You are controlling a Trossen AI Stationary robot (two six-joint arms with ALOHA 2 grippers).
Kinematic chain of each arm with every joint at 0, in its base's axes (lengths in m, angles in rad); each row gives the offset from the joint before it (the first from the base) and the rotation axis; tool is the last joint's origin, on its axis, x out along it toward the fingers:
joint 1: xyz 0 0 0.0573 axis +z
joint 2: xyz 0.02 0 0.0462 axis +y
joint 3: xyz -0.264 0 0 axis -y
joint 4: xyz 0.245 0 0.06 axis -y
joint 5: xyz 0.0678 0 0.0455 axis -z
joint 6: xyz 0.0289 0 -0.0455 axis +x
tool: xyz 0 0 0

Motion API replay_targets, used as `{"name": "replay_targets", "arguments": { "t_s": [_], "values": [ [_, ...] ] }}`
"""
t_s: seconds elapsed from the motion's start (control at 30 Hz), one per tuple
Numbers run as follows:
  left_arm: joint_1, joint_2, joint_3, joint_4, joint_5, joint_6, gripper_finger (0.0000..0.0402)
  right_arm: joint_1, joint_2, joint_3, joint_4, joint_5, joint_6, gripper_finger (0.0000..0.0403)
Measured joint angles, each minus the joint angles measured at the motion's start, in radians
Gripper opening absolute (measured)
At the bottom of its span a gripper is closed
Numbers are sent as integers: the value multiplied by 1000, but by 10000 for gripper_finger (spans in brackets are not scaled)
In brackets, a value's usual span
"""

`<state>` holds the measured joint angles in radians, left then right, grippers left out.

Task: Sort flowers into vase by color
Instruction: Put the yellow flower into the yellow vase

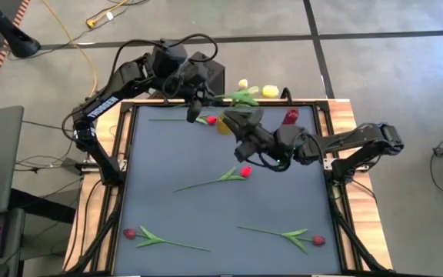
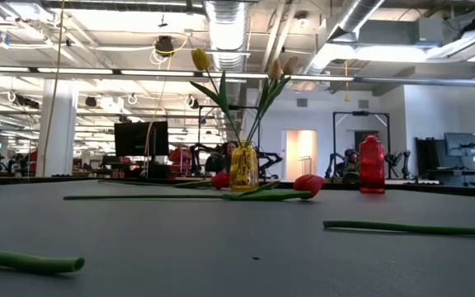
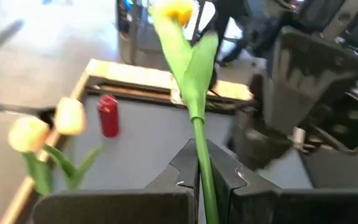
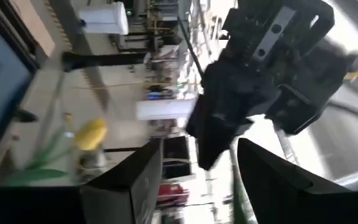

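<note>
My left gripper (image 1: pixel 198 100) (image 3: pixel 199 155) hangs over the table's far edge, shut on a yellow tulip (image 3: pixel 176 9). The yellow vase (image 1: pixel 223 125) (image 2: pixel 243 167) stands just right of it, with two cream tulips (image 3: pixel 70 115) (image 2: pixel 279 68). My right gripper (image 1: pixel 237 121) (image 4: pixel 197 180) is open beside the vase and faces the left gripper. The red vase (image 1: pixel 291 117) (image 2: pixel 371 165) stands near the far right corner. Several red tulips lie flat on the mat: one mid-table (image 1: pixel 244 171) (image 2: pixel 308 186), one by the yellow vase (image 1: pixel 210 119) and two near the front (image 1: pixel 129 232) (image 1: pixel 318 240). My left gripper pinches the yellow tulip's green stem (image 3: pixel 197 134) between its two fingers, below the leaves. The stem runs out past the fingertips along them, so the head is the far end. The flower is lifted clear of the mat and reaches toward the table's right (image 1: pixel 270 91).
The dark mat has a raised black frame (image 1: pixel 325 115) round it. The two arms are close together at the far middle, around the vases. Stems (image 2: pixel 411 227) (image 2: pixel 23 261) cross the near half of the mat, with open mat between them. Cables (image 1: pixel 91 46) lie on the floor beyond.
</note>
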<state>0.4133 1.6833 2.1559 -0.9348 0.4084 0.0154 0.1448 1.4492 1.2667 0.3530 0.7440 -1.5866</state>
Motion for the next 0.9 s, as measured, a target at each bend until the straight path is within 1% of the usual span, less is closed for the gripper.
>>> {"name": "replay_targets", "arguments": {
  "t_s": [0.07,0.17,0.27,0.33,0.4,0.47,0.53,0.57,0.63,0.7,0.77,0.8,0.9],
  "values": [
    [6,-3,0,17,-29,16,0,29,-1,0,-19,55,81,227],
    [8,-5,0,67,-51,47,0,77,-1,0,-64,175,233,224],
    [8,-5,0,120,-45,76,0,135,-14,0,-158,341,419,223],
    [7,-5,0,153,-19,84,0,173,-37,0,-253,423,570,223],
    [7,-5,0,189,16,94,0,208,-72,0,-343,461,742,223],
    [7,-10,0,220,59,94,0,232,-120,0,-421,459,927,223],
    [3,-16,0,258,93,97,0,247,-175,0,-487,406,1106,223],
    [-2,-21,0,275,110,97,0,249,-207,0,-522,353,1199,223],
    [-15,-28,0,301,140,103,0,236,-258,0,-570,209,1370,223],
    [-34,-31,0,319,153,122,0,205,-292,0,-601,49,1487,223],
    [-51,-31,0,334,154,141,0,178,-308,0,-618,-89,1556,223],
    [-58,-31,0,341,155,145,0,167,-309,0,-622,-138,1569,223],
    [-74,-31,0,371,185,160,0,144,-309,0,-623,-231,1578,223]
  ]
}}
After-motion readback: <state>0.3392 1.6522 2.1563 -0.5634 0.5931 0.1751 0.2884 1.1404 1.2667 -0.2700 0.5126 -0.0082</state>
